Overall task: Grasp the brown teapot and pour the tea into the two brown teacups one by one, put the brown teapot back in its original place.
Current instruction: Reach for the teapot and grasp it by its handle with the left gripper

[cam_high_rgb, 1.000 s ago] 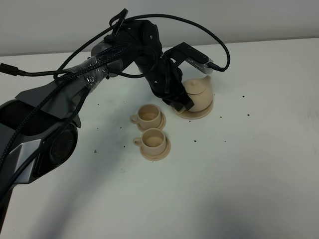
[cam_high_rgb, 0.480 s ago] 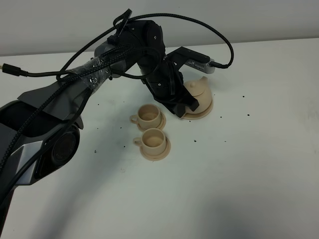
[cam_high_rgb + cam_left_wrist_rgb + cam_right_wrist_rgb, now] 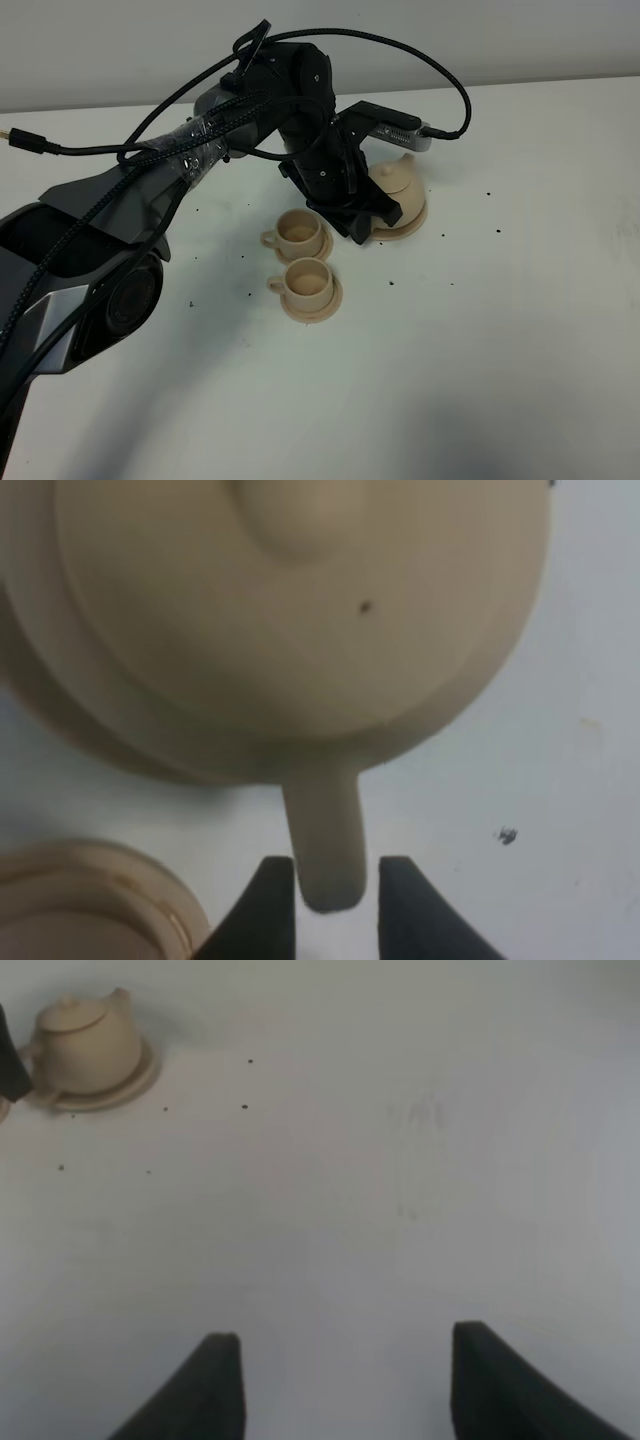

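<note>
— White bench [image 3: 480, 330], dark-speckled. How is the left claw [image 3: 337, 872]?
— Released, jaws parted either side of the loop handle [image 3: 325, 835] of the brown teapot [image 3: 300, 610].
— And the teapot?
— One: squat, beige-tan, knobbed lid, on its wide saucer [image 3: 412, 229] near the bench's far edge. Two matching teacups [image 3: 299, 231] [image 3: 308, 280] are just beside. The right claw [image 3: 335, 1380] is spread, well apart.

The exterior camera sits high, looking down at a slant over the white tabletop [image 3: 480, 380] from well back. The squat beige ceramic teapot [image 3: 402, 185] lies just above the centre of its frame. The left wrist camera looks straight down on that teapot from very close. The right wrist camera looks low across the tabletop, with the teapot small and distant. All three share it.
</note>
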